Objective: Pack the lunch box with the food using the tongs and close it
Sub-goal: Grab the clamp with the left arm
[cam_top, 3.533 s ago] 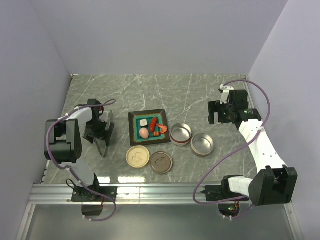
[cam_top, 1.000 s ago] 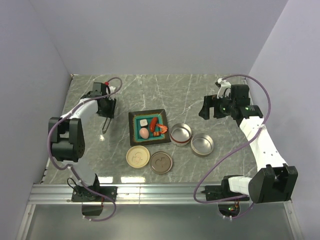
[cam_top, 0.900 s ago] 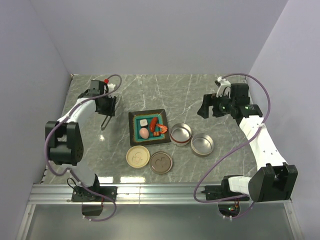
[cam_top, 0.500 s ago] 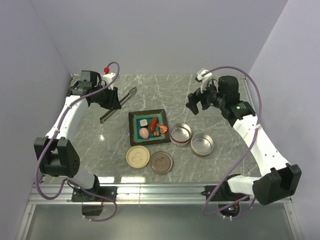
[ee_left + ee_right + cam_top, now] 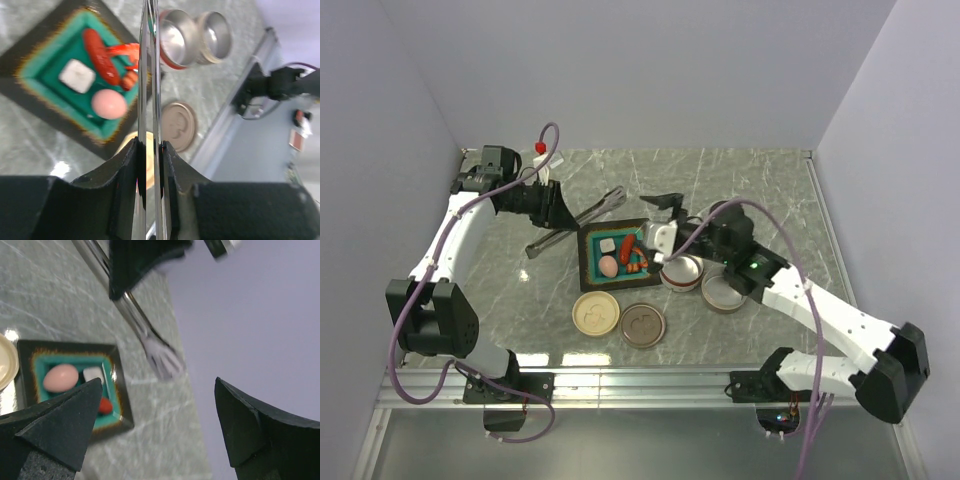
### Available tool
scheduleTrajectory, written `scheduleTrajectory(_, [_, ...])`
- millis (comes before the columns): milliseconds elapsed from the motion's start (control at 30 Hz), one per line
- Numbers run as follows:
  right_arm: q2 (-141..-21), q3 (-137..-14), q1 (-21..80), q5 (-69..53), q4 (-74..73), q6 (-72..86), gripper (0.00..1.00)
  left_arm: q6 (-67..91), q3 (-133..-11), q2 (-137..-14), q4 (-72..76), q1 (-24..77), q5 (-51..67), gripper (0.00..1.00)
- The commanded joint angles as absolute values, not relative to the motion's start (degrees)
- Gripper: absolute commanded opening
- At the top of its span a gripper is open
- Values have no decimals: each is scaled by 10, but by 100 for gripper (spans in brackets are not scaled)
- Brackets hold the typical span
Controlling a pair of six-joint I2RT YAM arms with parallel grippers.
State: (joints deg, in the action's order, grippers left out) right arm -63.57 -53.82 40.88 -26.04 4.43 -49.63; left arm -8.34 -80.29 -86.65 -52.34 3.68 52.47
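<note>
The silver tongs (image 5: pixel 582 217) hang off the table at the far left, with my left gripper (image 5: pixel 553 207) shut on both arms, tips pointing toward the tray. In the left wrist view the tongs (image 5: pixel 150 75) run between my fingers (image 5: pixel 122 165), squeezed nearly together. The food lies on the teal tray (image 5: pixel 590 268): a pink egg (image 5: pixel 608 266), a white cube (image 5: pixel 607 245), a red sausage (image 5: pixel 628 250) and a shrimp (image 5: pixel 642 262). My right gripper (image 5: pixel 662 218) hovers open over the tray's far right corner, empty. The lunch box is two round steel tins (image 5: pixel 676 275), (image 5: pixel 718 297), partly hidden by the right arm.
A cream lid (image 5: pixel 595 313) and a brown lid (image 5: pixel 642 325) lie flat in front of the tray. The right wrist view shows the tongs' forked tip (image 5: pixel 162 357) beyond the tray (image 5: pixel 116 405). Walls close off the far and side edges.
My left arm lifted the tongs off the table and swung them toward the tray, squeezing them narrower. My right arm swept in from the far right to above the tray and tins.
</note>
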Motion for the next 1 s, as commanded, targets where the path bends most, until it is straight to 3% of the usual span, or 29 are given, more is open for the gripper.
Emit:
scheduleTrajectory(0, [-671,-527,445,-250,162,-596,100,-108,-820,-843,-557,38,602,26])
scheduleTrajectory(467, [-829,-610,499,-265,139,-743,96,-156,-815,-837,-614,62,624,25])
scheduleTrajectory(600, [-848,-625,504,-259,142,-759,91,-170,-817,-841,-630,71,628,25])
scheduleTrajectory(967, [-862,-648,507,-254,61,-811,51,-203,-817,-847,-662,82,632,25])
